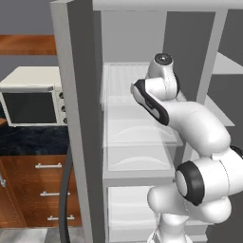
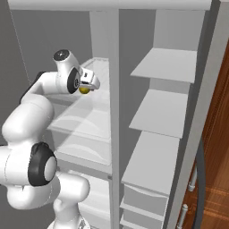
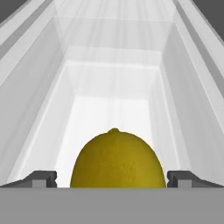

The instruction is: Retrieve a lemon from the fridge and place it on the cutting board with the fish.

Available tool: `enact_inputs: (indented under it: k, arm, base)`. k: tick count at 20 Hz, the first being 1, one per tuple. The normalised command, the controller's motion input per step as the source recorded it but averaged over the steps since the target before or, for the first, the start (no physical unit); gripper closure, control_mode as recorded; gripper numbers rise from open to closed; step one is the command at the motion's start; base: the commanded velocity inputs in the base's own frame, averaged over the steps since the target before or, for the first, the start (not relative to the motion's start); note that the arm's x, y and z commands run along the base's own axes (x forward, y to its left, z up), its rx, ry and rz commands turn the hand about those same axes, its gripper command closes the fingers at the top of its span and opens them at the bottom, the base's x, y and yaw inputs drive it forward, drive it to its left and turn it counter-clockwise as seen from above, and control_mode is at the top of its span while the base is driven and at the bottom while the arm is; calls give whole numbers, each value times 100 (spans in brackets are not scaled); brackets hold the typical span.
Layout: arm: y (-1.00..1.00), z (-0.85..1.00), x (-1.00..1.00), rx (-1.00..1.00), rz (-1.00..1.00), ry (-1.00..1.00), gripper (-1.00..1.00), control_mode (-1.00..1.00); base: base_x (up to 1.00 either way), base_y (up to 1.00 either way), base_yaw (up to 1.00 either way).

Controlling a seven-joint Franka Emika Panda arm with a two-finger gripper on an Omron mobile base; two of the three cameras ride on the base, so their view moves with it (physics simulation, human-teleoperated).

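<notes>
Lemon (image 3: pixel 117 159) sits on a white fridge shelf (image 3: pixel 109 109), between my fingers (image 3: pixel 41 178), which stand fully open, apparently not touching it. I judge it light, firm, rounded and prone to roll; grip across its widest middle.

A white shelf (image 2: pixel 96 100) inside the open fridge (image 1: pixel 78 118) carries the lemon (image 3: pixel 117 159); the fruit sits near the shelf's front edge, between the side walls.
</notes>
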Motion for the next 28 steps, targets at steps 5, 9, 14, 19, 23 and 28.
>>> enact_inputs:
  k: [5,9,14,19,23,28]
  arm:
    - [-1,-4,2,0,0,1,-100,-100]
    - [0,-4,0,0,0,0,100,-100]
    - [0,-3,0,0,0,1,100,-100]
    - [0,1,-43,0,0,0,100,-100]
    - [0,30,-100,0,0,-3,100,-100]
    - [-14,49,-100,0,0,0,100,-100]
  base:
    - [0,0,0]
    - [0,0,0]
    - [0,0,0]
    - [0,0,0]
    - [0,0,0]
    - [0,0,0]
